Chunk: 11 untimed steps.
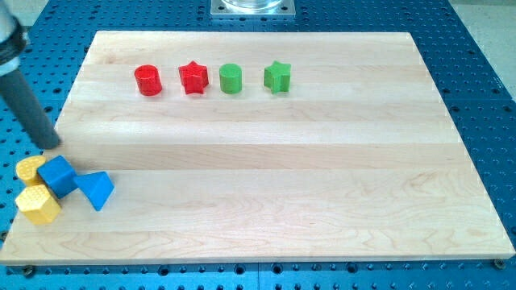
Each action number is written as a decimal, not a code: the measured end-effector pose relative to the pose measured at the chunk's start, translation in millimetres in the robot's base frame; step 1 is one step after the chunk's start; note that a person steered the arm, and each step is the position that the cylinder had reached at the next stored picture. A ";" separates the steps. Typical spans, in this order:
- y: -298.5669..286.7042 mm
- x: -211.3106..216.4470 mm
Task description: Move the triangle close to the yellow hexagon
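Observation:
A blue triangle (97,190) lies near the board's left edge, low in the view. A blue cube (57,176) sits just left of it, touching it. A yellow hexagon (38,205) lies below the cube at the board's left edge. A second yellow block (29,168), shape unclear, peeks out left of the cube. My tip (50,145) is at the board's left edge, just above the blue cube and the upper yellow block, apart from the triangle.
A red cylinder (148,80), a red star (193,78), a green cylinder (231,78) and a green star (277,76) stand in a row near the view's top. The wooden board (266,161) rests on a blue perforated table.

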<state>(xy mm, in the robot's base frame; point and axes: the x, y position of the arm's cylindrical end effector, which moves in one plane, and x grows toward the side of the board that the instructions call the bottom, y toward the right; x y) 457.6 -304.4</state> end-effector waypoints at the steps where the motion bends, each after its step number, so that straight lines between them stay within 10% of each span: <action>1: 4.3 29.2; 5: 125.5 29.6; 11: 111.5 133.3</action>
